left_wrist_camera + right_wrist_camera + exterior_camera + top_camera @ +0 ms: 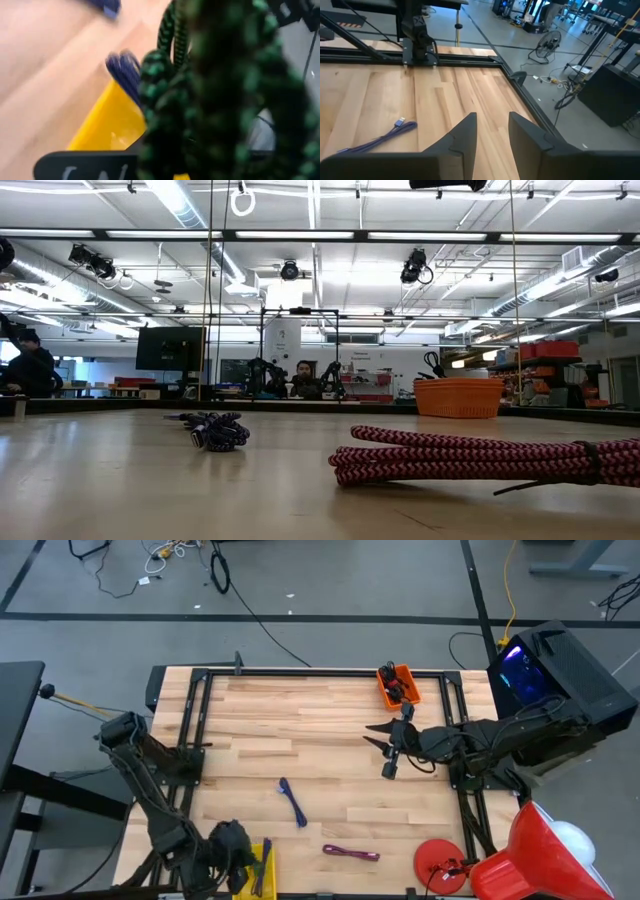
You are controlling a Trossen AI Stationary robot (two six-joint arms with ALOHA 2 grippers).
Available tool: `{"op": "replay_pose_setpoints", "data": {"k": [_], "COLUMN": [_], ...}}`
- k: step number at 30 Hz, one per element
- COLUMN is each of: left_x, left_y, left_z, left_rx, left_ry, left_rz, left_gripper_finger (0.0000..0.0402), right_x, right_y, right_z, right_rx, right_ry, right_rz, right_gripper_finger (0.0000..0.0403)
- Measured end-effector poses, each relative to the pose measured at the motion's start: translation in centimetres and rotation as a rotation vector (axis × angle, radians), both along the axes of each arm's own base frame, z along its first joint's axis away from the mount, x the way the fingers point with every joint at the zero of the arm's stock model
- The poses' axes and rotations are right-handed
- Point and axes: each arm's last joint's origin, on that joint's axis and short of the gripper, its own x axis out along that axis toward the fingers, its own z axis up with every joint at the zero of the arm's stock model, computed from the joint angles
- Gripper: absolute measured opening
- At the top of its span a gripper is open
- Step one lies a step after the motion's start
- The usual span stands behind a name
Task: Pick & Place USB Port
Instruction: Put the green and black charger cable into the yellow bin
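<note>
My left pincer [243, 862]: clenched on a green cable [220, 85], over the yellow bin [107, 125].
My right pincer [490, 132]: fingers apart, empty, hovering mid-table.
Blue USB cable [380, 137]: ahead, apart.

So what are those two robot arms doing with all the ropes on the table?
They are sorting braided USB cables into bins. The left gripper is at the yellow plastic bin on the near edge of the wooden table, shut on a green-and-black braided cable. The right gripper hovers over the table near the orange plastic bin, its fingers apart and empty. A blue braided cable and a pink-and-black braided cable lie on the table.
</note>
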Motion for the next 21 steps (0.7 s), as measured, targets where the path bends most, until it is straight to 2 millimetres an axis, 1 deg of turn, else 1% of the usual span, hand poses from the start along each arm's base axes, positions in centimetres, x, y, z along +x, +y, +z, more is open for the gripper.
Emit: {"op": "replay_pose_setpoints", "data": {"k": [5,13,17,20,21], "left_x": [0.0,0.4,0.6,0.7,0.7], "left_y": [-0.4,-1.5,-1.9,-2.0,-2.1], "left_z": [-0.9,-2.6,-3.4,-3.6,-3.6], "left_rx": [-0.064,-0.138,-0.178,-0.202,-0.209], "left_ry": [0.087,0.174,0.239,0.251,0.248], "left_rz": [0.018,0.061,0.063,0.087,0.088], "left_gripper_finger": [0.0031,0.0031,0.0031,0.0033,0.004], "right_x": [0.0,0.0,0.0,0.1,0.1], "right_y": [-0.3,-0.7,-0.9,-1.1,-1.1], "right_z": [-0.1,-0.4,-1.0,-1.9,-2.2], "right_rx": [-0.004,-0.012,-0.024,-0.027,-0.027], "right_ry": [0.012,0.042,0.06,0.069,0.069], "right_rz": [-0.009,-0.024,-0.037,-0.046,-0.049], "right_gripper_finger": [0.0112,0.0111,0.0112,0.0111,0.0112]}}
